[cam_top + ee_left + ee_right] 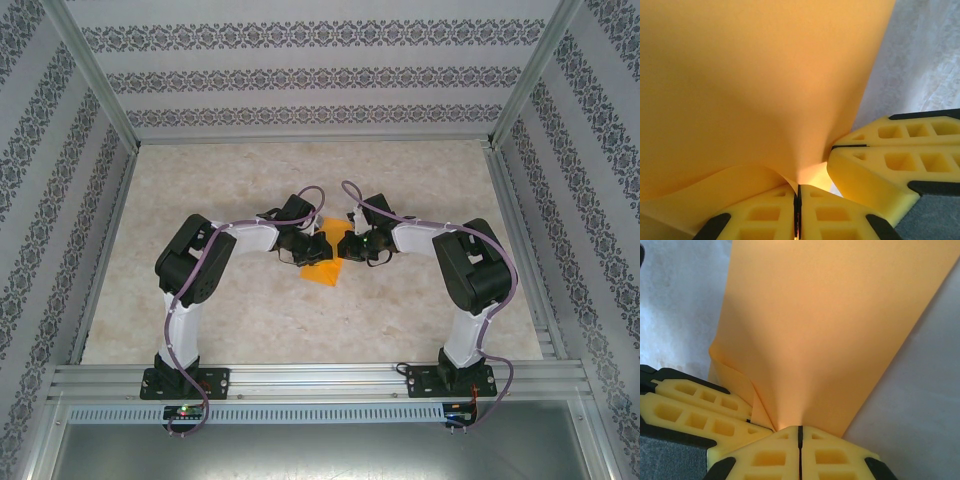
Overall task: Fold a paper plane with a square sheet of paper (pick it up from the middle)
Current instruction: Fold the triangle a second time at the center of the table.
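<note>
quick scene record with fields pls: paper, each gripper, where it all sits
paper: orange sheet, curved and puckered where it is pinched
left gripper: shut on the orange sheet
right gripper: shut on the orange sheet, fingertips close beside the left's
place: middle of the table
shape: no dart shape visible

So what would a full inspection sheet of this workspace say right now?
Surface: pale marbled table.
Job's things: orange sheet of paper, bent, pinched at mid-table.
Clutter: nothing seen.
Grippers: left gripper and right gripper both shut on the paper, tips side by side.
Cables: purple cables running along both arms.
Surroundings: patterned walls, metal frame rail at the near edge.
</note>
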Robot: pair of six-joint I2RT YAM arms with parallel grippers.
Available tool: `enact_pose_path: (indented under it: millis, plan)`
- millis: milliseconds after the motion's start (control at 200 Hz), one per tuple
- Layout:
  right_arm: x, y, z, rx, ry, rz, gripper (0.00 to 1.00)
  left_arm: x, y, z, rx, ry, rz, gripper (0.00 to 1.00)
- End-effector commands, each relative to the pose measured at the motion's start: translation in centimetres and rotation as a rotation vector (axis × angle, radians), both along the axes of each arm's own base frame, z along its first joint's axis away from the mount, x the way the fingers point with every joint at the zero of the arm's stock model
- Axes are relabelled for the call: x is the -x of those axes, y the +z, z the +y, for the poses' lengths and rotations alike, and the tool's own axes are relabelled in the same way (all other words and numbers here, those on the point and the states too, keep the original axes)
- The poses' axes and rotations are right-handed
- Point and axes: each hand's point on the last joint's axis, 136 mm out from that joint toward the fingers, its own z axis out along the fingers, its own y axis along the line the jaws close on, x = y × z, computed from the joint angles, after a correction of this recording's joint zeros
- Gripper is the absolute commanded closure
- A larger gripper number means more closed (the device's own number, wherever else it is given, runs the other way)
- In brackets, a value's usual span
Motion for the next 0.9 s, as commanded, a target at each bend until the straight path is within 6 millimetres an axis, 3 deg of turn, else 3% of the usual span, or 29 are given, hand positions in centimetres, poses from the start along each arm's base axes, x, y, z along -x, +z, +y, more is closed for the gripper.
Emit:
enact_pose_path:
  millis: [0,490,894]
  plan:
    - [0.5,-0.6,0.1,0.023,0.023,0.005,0.93,-0.5,0.4,-1.3,0.026,-0.015,-0.021,0.88]
    - [0.6,-0.6,-0.2,0.034,0.021,0.007,0.93,-0.5,1.2,-2.2,0.064,-0.04,-0.032,0.87]
    - [0.2,0.4,-0.1,0.01,0.009,-0.012,0.93,0.2,-1.4,-1.6,0.015,-0.049,0.003,0.86]
